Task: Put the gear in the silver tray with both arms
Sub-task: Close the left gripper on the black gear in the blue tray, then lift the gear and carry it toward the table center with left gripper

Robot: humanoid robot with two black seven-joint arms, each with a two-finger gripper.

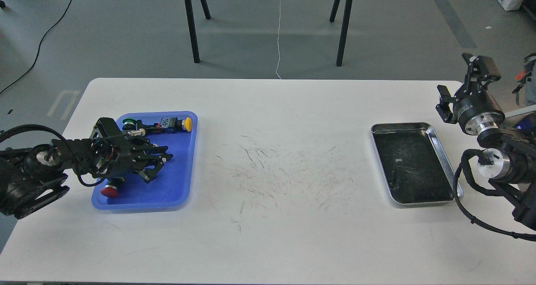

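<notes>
The silver tray point(418, 163) lies empty at the table's right side, its dark bottom scratched. I cannot make out a gear; it may be hidden under my left gripper. My left gripper point(157, 167) hovers low over the blue plastic tray point(176, 184) at the left, its fingers spread and pointing right, with nothing clearly between them. My right gripper point(479, 69) is raised at the table's far right edge, beyond the silver tray's far right corner. It is seen clearly, its fingers wide open.
The blue tray holds small parts: a yellow-capped button point(187, 124), a red-capped button point(109, 190), a green-ringed part point(129, 122) and a metal connector point(136, 132). The white table point(276, 168) is scuffed in the middle. Black stand legs point(191, 25) stand behind it.
</notes>
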